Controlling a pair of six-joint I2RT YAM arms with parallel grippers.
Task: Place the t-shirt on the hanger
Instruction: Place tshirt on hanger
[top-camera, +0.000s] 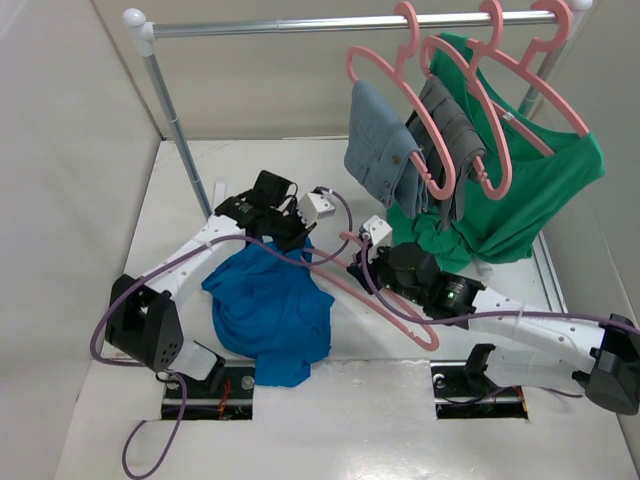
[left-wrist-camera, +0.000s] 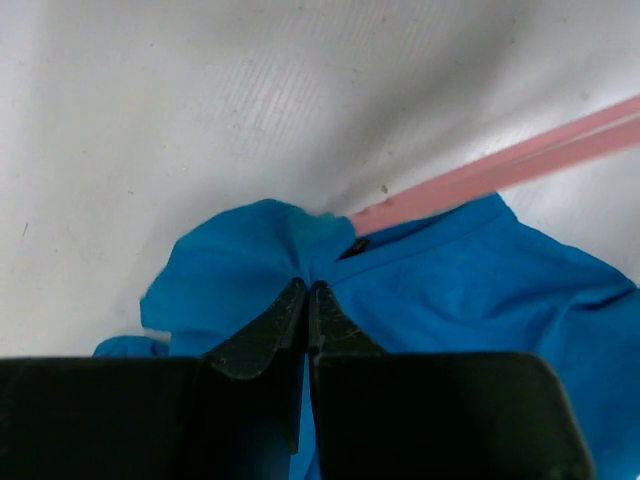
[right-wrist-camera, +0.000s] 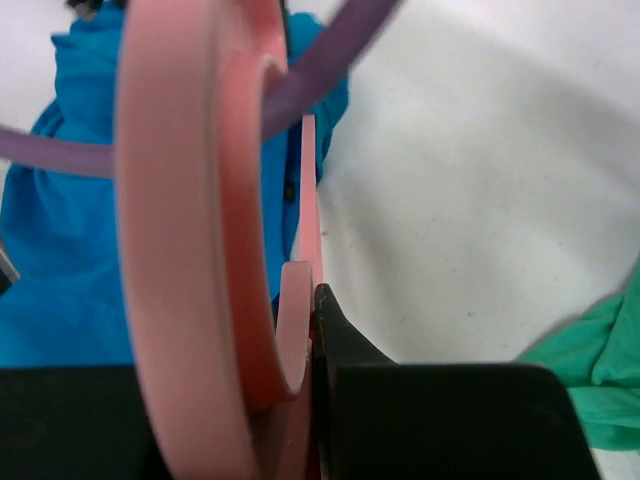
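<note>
bright even light | soft shadows | wrist views blurred close up

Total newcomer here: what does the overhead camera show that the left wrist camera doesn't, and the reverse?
Only overhead: the rail with a green shirt, grey garment and denim hung on it, and the right tool gripping the hanger. Only the left wrist: close up, the left tool shut on a bunched fold of the t-shirt, with the hanger's end slipping under the cloth beside it. Both: the blue t-shirt, the pink hanger, the white table.
</note>
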